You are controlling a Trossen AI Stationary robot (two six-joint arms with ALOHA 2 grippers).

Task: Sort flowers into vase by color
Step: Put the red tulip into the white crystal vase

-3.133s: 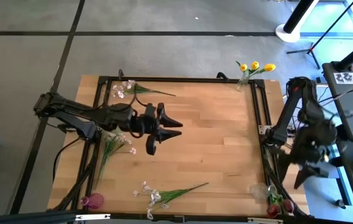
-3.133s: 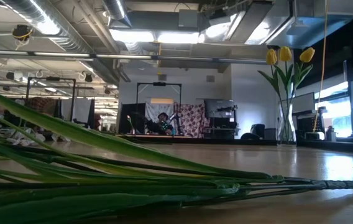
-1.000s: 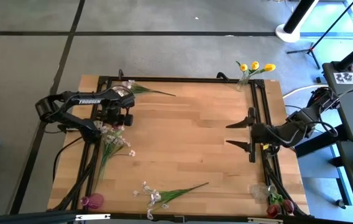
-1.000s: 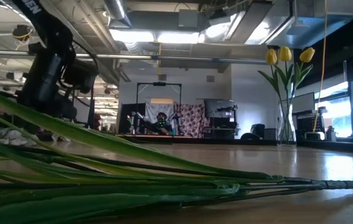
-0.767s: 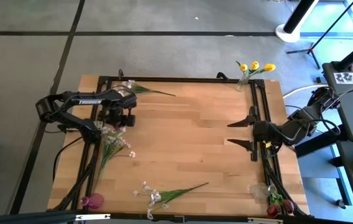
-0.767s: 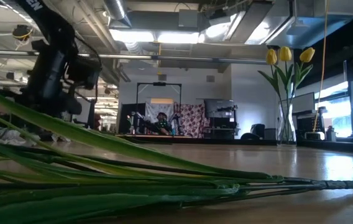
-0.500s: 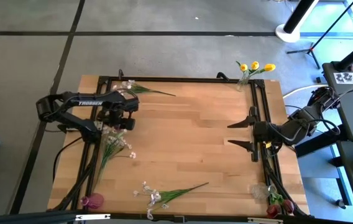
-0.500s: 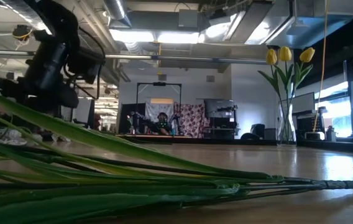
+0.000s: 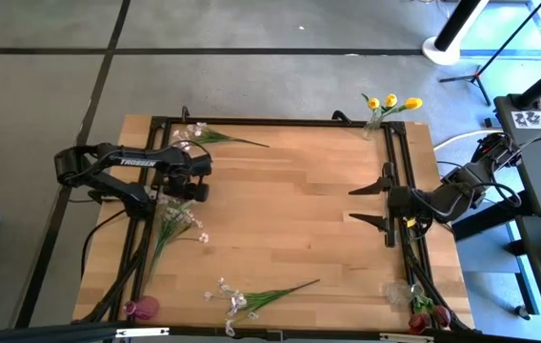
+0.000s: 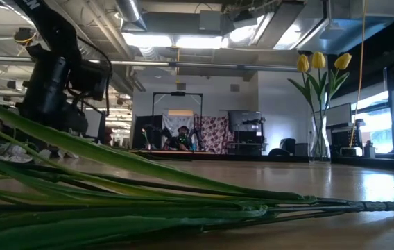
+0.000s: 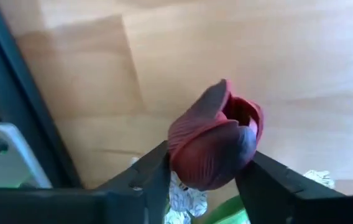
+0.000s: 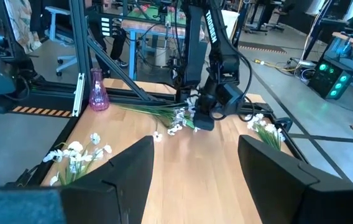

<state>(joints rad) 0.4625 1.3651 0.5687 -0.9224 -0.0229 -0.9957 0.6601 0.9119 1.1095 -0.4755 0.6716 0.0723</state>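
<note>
Left gripper (image 11: 204, 177), now lowered beside the white-pink sprays (image 9: 177, 219), clamps a dark red tulip (image 11: 217, 143) (picked up); right gripper (image 9: 366, 202) waits open.

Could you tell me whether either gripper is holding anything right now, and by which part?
The left gripper grips a dark red tulip by its flower head, between its fingers. The right gripper is open and holds nothing.

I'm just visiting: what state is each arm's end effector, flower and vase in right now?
Left end effector: shut on a dark red tulip.
Right end effector: open, at the table's right edge.
Yellow tulips: upright in a clear vase.
Pink vase: upright.
White-pink sprays: lying on the table.
</note>
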